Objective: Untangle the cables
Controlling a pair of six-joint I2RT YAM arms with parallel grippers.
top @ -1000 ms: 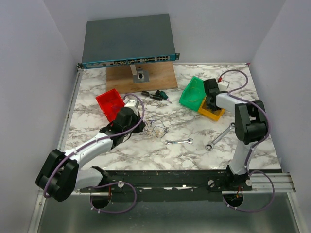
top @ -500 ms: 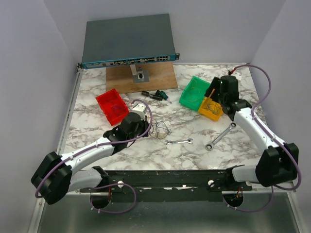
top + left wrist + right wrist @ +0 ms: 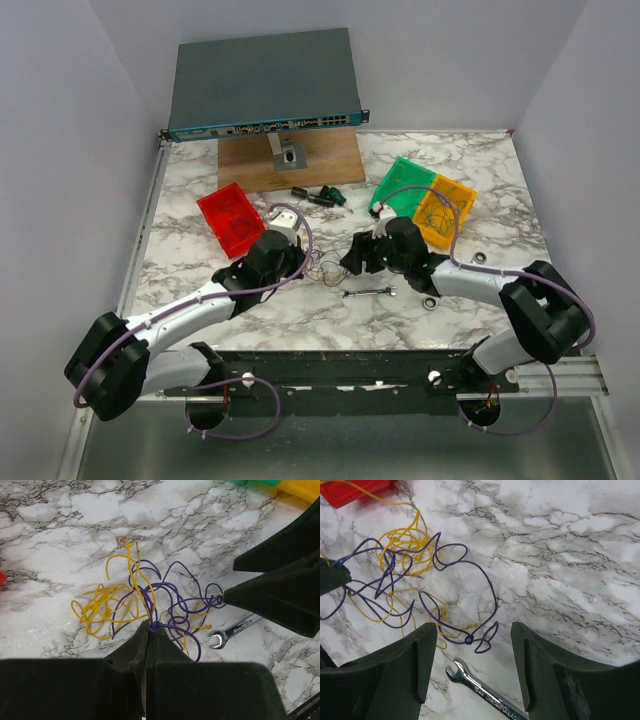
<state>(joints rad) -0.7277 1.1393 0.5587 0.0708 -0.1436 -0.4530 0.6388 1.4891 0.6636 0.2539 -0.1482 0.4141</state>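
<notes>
The left fingers (image 3: pixel 132 647) are pressed together on the purple cable (image 3: pixel 167 587) where it bunches into a small knot, and the yellow cable (image 3: pixel 100 605) threads through those same loops. So a pull from either side could drag the whole snarl across the desk (image 3: pixel 300 320) and cinch it tighter, or the thin wire could slip from the pinch. The right fingers (image 3: pixel 420 655) are apart, straddling a purple loop end just beside the wrench (image 3: pixel 485 692); closing there might catch yellow too. Both arms reach forward and inward, low over the tangle at mid-desk, facing each other across it.
</notes>
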